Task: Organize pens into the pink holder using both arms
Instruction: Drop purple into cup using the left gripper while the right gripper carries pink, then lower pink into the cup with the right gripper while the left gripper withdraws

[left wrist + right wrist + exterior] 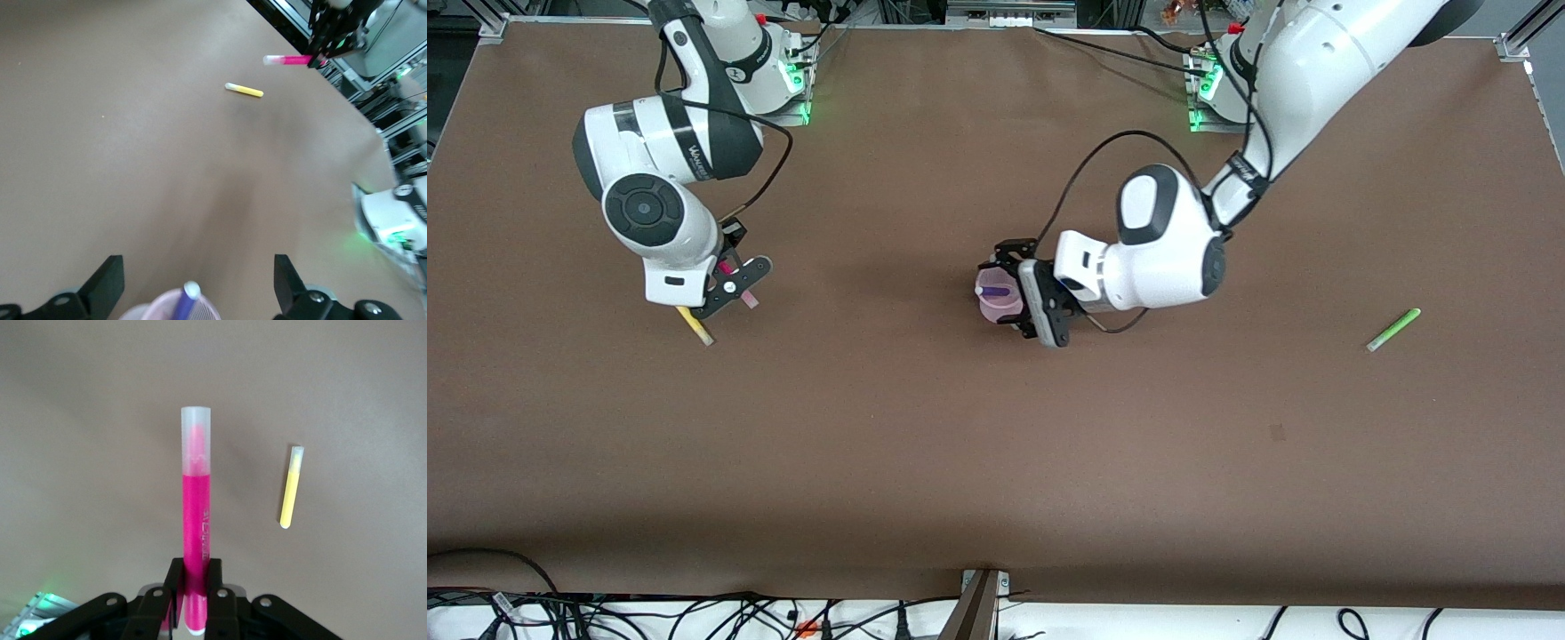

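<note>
I see the left gripper (1024, 298) spread wide over the pink holder (999, 300) at mid-desk, the purple pen (996, 290) inside it. The right gripper (734, 286) pinches the magenta pen (196, 520) above the yellow pen (694, 325). The green pen (1393, 329) lies toward the left arm's edge of the desk.

A brown table (925, 462) with cables (694, 613) along its near edge.
</note>
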